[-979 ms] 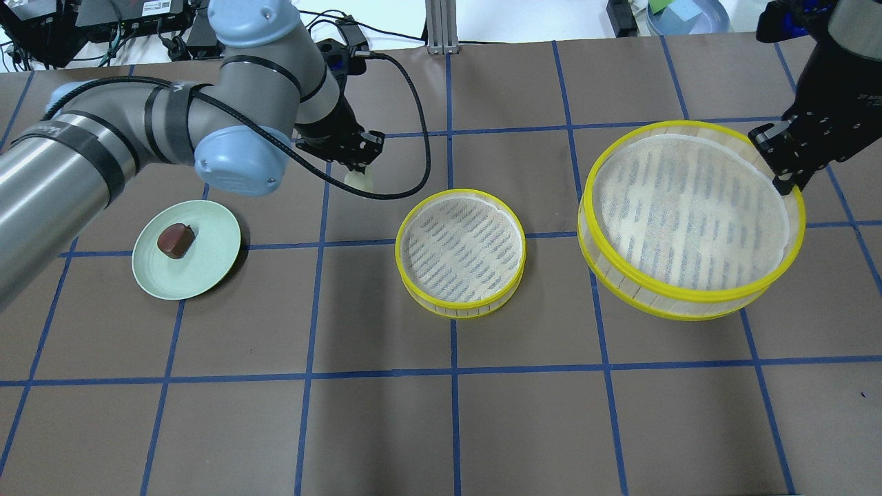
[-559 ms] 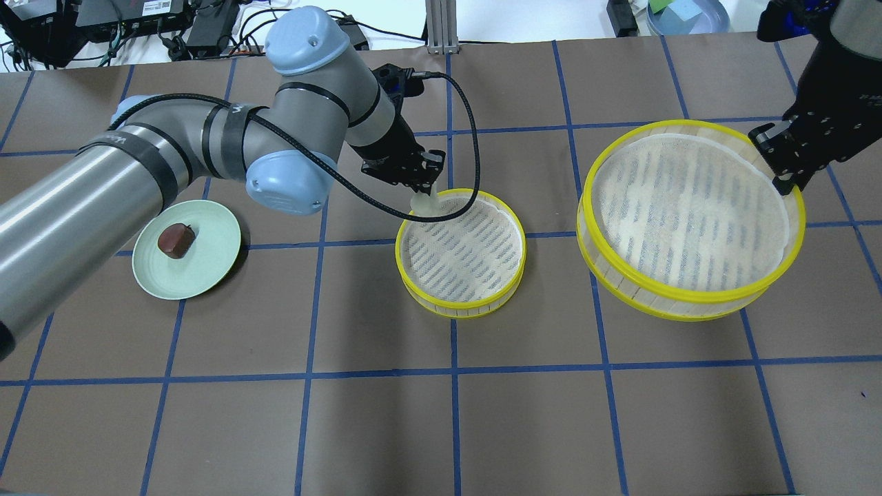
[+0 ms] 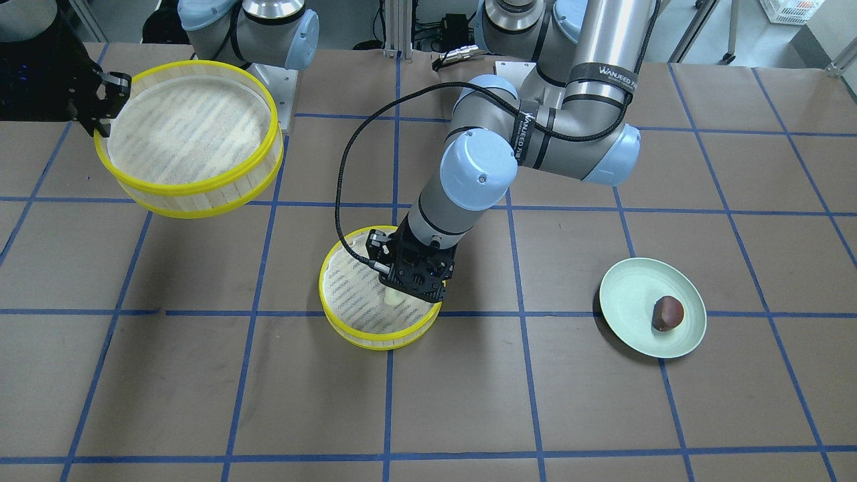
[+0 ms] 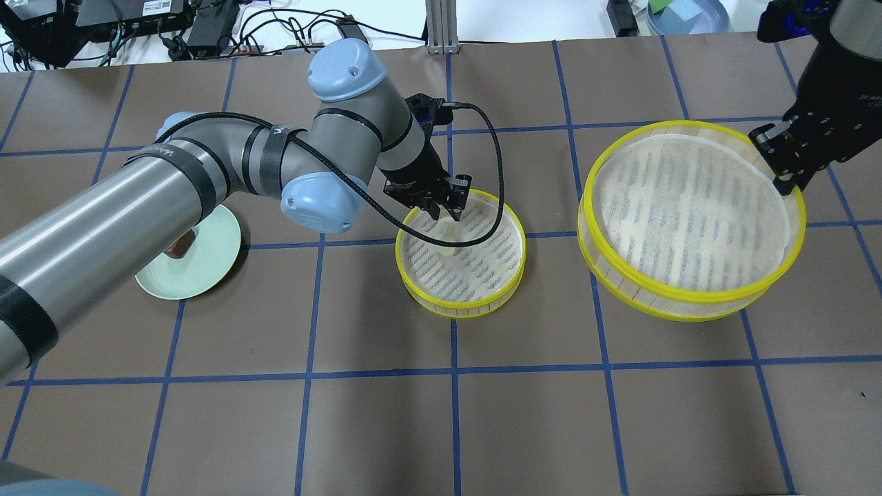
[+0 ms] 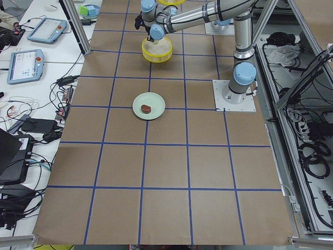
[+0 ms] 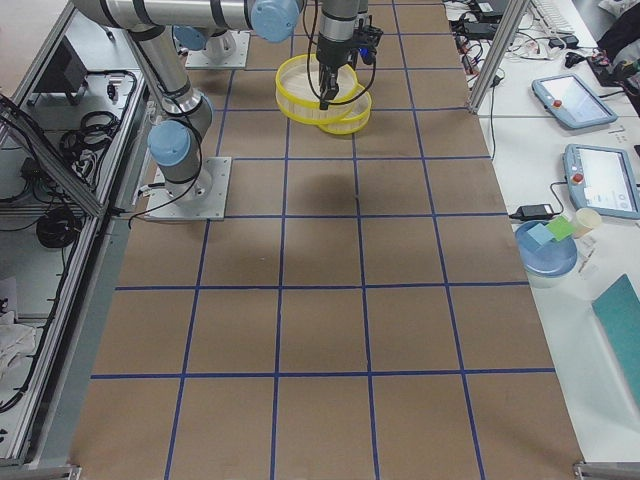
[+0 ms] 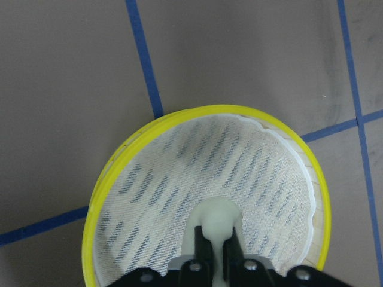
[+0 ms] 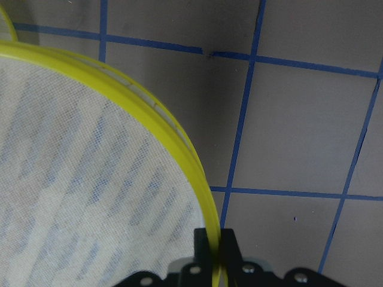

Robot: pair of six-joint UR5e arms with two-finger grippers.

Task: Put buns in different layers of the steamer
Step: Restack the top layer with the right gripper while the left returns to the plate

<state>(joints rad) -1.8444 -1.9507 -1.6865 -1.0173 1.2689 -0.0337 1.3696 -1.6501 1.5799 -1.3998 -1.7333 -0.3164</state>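
Note:
My left gripper (image 4: 443,219) is letting go of the cream-white bun (image 4: 448,242), inside the steamer tray (image 4: 460,304) that stands on the table. The bun is low over its mesh floor; I cannot tell whether it touches. The left wrist view shows the fingers (image 7: 202,248) around the bun (image 7: 218,216) over that tray (image 7: 119,161). My right gripper (image 4: 782,180) is shut on the rim of the other steamer tray (image 4: 689,297) and holds it tilted above the table at the right. The reddish-brown bun (image 3: 667,312) lies on the pale green plate (image 3: 629,301).
In the overhead view my left arm covers most of the brown bun and part of the plate (image 4: 200,272). Brown table with blue tape grid. Cables and equipment lie beyond the table's far edge.
My left arm has swung right from near the plate, carrying the cream bun over the small tray's rim and down into it. The right gripper and its tray have not moved.

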